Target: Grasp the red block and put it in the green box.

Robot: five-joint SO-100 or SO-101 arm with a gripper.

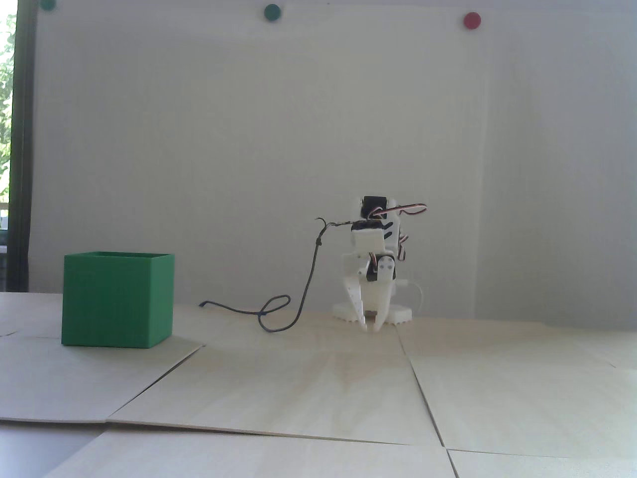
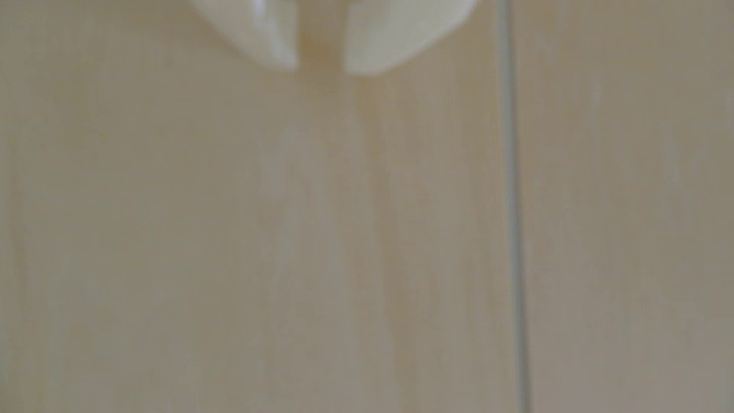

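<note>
While the arm sits folded low at the back of the table, its gripper [image 1: 372,326] points down at a slant with the tips almost touching the pale wooden boards [image 1: 308,388]. The two white fingers [image 2: 274,43] are close together with only a narrow slot between them, and the wrist view shows nothing in that slot but bare wood. So the gripper is nearly closed and empty.

The red block is nowhere I can find it. Neither view shows it on the boards, and the wrist camera sees only wood grain and one seam [image 2: 514,222] between panels. It may already lie inside the green box [image 1: 118,301], whose walls hide the inside from this low angle, but I cannot tell.

That box stands well off to the left in the fixed view, open top up, on its own board, far from the arm. I would guess it is set there so the arm must swing and reach over the rim to drop something in.

A dark cable [image 1: 303,284] droops from the arm and loops on the table between arm and box, slack enough to let the arm move freely. The folded, tips-down pose looks like a resting stance.
</note>
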